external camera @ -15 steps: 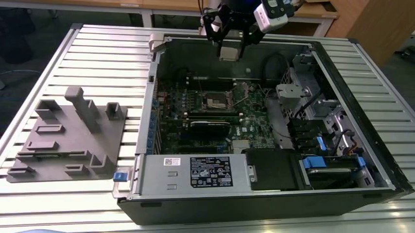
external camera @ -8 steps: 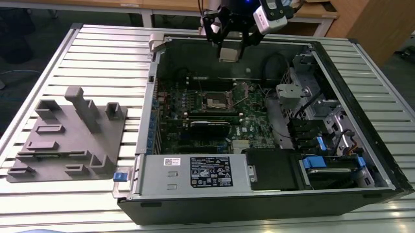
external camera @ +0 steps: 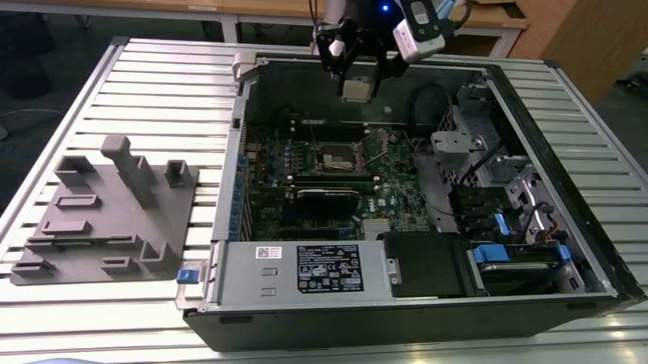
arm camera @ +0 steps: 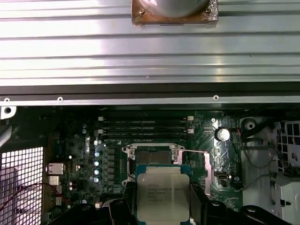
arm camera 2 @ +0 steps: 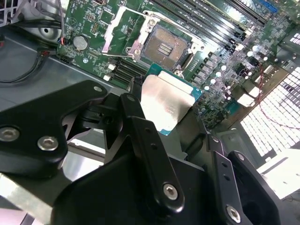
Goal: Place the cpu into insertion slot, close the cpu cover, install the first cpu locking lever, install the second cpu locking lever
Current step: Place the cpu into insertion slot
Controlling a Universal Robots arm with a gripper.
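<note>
- Slatted metal table (external camera: 152, 83): carries the computer case and the grey fixture in the exterior view.
- Open computer case (external camera: 405, 322): lies on its side on the table, with the interior facing up.
- Grey moulded fixture (external camera: 102, 212): sits on the table at the exterior view's left, apart from the case.
- Green motherboard (external camera: 395, 189): lies flat on the case floor.
- My pincer (external camera: 357, 89): hangs above the case interior near its far wall in the exterior view. It is clenched on the cpu, with a black finger (arm camera 2: 140, 136) pressed to each of two opposite edges.
- The cpu (arm camera: 163, 194): held off the board with its grey metal top turned to the first wrist view. Its thin greenish edge shows in the second wrist view (arm camera 2: 166, 101). It is clear of the socket and not seated.
- The insertion slot (arm camera 2: 166, 44): dark centre bare, silver rim around it, nothing in it. It lies beyond the cpu in both wrist views.
- The cpu cover (arm camera 2: 112, 29): silvery frame swung up and open, standing just beside the insertion slot.
- Long black memory slots (arm camera: 145, 126): run in a row near the insertion slot.
</note>
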